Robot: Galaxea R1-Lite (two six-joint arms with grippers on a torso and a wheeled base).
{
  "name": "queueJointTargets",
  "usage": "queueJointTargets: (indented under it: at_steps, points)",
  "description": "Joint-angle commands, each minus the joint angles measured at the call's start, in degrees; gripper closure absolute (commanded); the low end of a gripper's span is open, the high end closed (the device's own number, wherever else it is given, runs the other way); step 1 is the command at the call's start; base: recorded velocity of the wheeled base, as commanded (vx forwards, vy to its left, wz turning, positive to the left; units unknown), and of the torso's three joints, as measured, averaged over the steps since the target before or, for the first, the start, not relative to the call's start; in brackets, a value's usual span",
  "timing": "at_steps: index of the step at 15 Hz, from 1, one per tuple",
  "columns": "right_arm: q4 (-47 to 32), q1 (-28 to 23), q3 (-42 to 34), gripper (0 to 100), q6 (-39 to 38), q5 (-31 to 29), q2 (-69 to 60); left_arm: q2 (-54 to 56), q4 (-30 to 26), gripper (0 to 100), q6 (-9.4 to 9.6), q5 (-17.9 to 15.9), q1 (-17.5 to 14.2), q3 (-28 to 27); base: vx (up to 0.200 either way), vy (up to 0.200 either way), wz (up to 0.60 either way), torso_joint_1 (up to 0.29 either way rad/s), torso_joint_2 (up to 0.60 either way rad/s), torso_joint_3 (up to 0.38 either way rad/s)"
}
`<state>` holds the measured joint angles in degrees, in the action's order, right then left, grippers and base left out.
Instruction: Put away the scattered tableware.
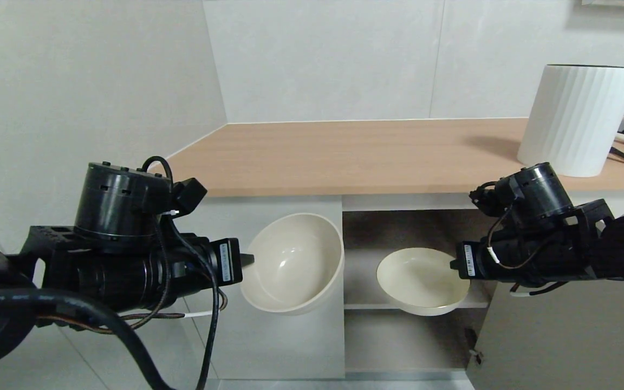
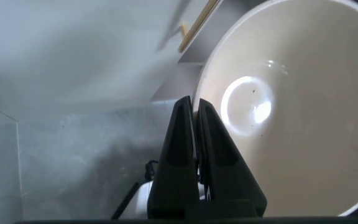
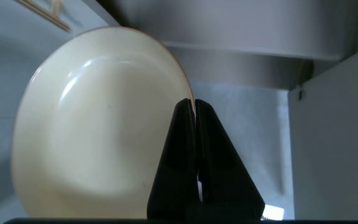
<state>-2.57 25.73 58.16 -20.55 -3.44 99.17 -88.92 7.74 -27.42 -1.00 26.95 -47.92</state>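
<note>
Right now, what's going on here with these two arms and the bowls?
Each arm holds one cream dish by its rim in front of the open cabinet under the wooden counter. The left gripper is shut on the deep bowl, tilted on its side. The right gripper is shut on the shallow bowl, level at the shelf edge.
</note>
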Motion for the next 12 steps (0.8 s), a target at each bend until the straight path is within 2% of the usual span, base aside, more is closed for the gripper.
queueJointTargets:
  at_steps: [1,4,8,12]
  points:
    - [-0.06,0.02,0.02,100,-0.01,0.01,0.50,-0.29,-0.01,100,-0.01,0.03,-0.06,0.02,0.000,0.000,0.00,-0.129,0.45,0.320]
    - [0.02,0.02,-0.07,100,-0.01,0.01,0.59,-0.29,-0.01,100,-0.01,-0.06,-0.06,0.02,0.000,0.000,0.00,-0.106,0.39,0.276]
    - [0.20,0.02,0.20,100,-0.01,0.01,1.29,-0.82,-0.01,100,-0.09,0.12,-0.06,0.02,0.000,0.000,0.00,-0.016,0.08,0.051]
    - [9.08,-0.60,0.55,100,0.07,-2.28,11.92,-1.35,-0.01,100,-0.09,0.12,-0.06,0.02,0.000,0.000,0.00,0.000,0.00,0.000]
